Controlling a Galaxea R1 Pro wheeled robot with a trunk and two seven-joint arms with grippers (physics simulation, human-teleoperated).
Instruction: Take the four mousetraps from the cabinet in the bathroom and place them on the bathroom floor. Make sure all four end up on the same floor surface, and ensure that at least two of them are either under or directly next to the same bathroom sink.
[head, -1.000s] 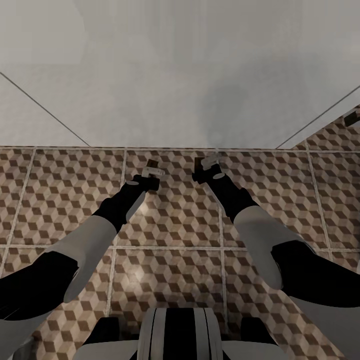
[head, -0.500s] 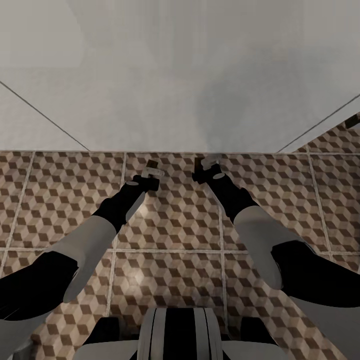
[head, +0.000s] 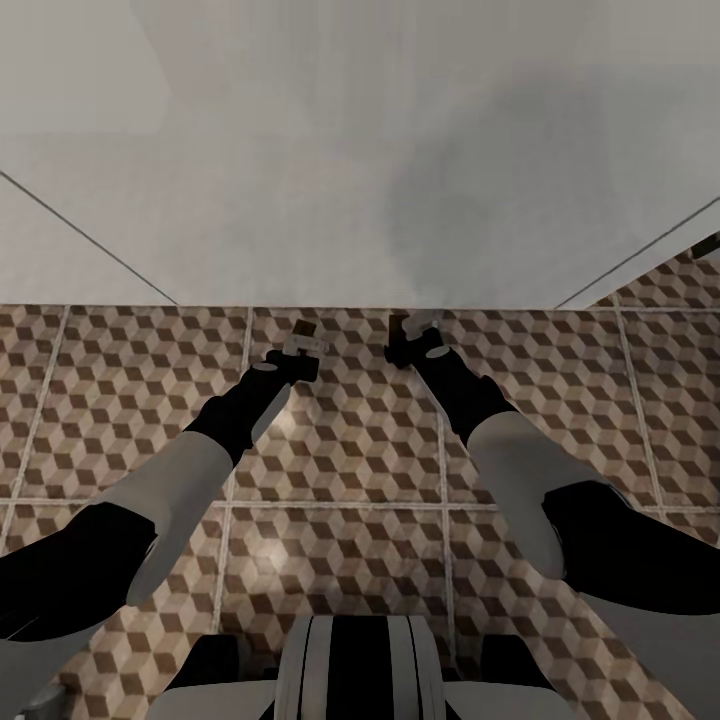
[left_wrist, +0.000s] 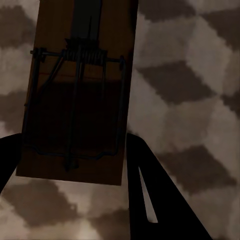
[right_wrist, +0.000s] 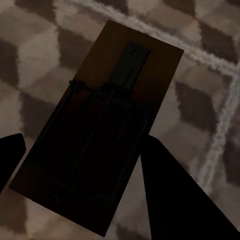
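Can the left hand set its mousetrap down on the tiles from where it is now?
Probably yes. The left hand grips a mousetrap over open bathroom floor; nothing lies between. The white surface ahead sits close.

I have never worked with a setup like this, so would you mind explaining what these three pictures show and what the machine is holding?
This is a simulated two-armed wheeled robot. The wide picture comes from its head camera, looking down past both arms at the bathroom floor, tiled in a brown cube pattern, with a pale wall beyond. The two dark pictures come from cameras near each gripper. The left gripper holds a mousetrap, a brown wooden board with a wire spring, between its black fingers. The right gripper holds a second mousetrap the same way. Both traps hang above the tiles.
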